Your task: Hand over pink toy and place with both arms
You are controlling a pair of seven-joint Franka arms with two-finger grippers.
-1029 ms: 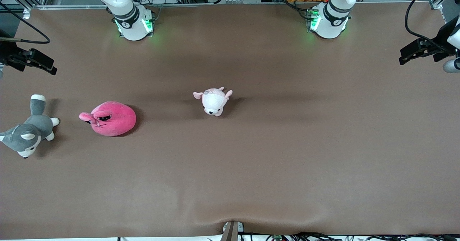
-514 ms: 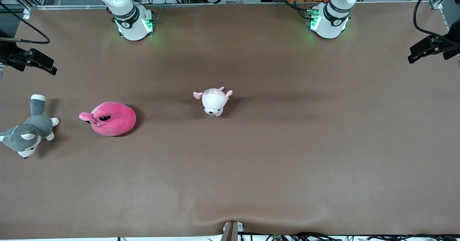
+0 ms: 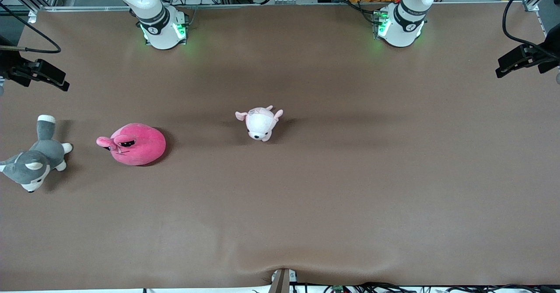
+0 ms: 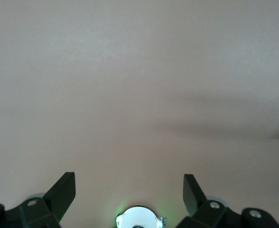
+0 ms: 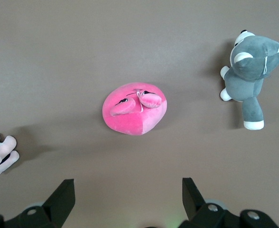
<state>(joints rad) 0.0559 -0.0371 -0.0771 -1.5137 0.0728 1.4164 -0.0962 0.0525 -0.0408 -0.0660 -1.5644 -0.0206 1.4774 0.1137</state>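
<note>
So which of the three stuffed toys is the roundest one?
The pink toy, a hot-pink blob lying between the grey-and-white husky and the small white-and-pale-pink animal. The other two are less round, with legs sticking out.

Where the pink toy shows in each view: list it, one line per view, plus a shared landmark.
Front view: the pink toy lies on the table toward the right arm's end, between the husky and the white plush.
Left wrist view: not in it; only bare table past the open left gripper.
Right wrist view: mid-picture, ahead of the open right gripper.
Shared landmark: the husky, beside the toy in the front and right wrist views.
</note>
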